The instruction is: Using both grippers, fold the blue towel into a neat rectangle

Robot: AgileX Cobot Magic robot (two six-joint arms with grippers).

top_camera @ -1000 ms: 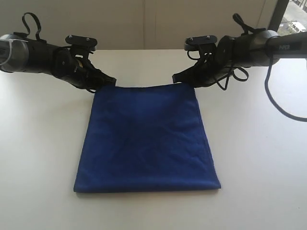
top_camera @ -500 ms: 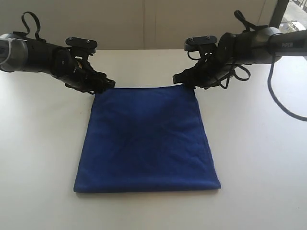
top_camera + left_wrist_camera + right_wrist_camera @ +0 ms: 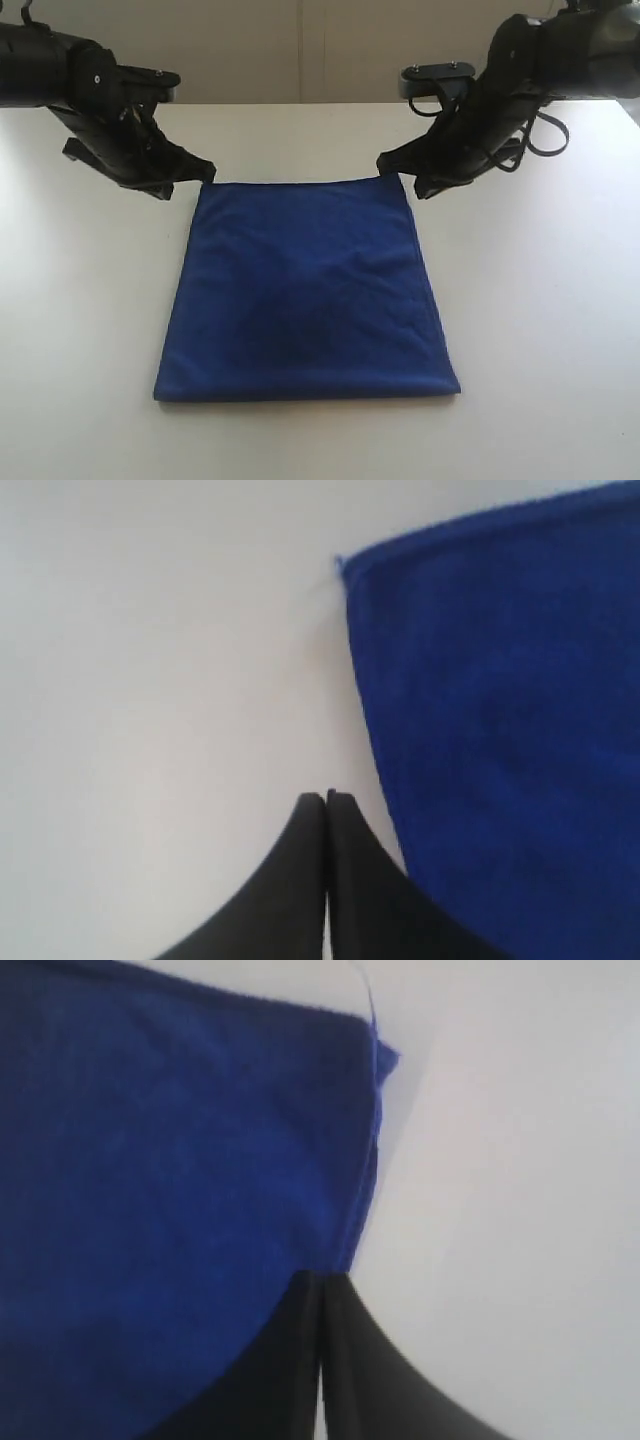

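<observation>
The blue towel (image 3: 305,290) lies flat on the white table (image 3: 540,300) as a folded, roughly rectangular sheet, and its hemmed far corners show in both wrist views. My left gripper (image 3: 203,172) hovers just left of the far left corner, shut and empty. In the left wrist view its jaws (image 3: 327,798) meet over bare table beside the towel's edge (image 3: 480,730). My right gripper (image 3: 392,163) hangs at the far right corner, also shut. In the right wrist view its tips (image 3: 322,1278) sit over the towel's side hem (image 3: 180,1180), with no cloth seen between them.
A pale wall (image 3: 300,50) rises behind the table's back edge. Black cables (image 3: 545,130) loop off the right arm. Bare white table surrounds the towel on every side.
Both arms have lifted up and swung slightly outward from the towel's far corners. The towel stays flat where it was.
</observation>
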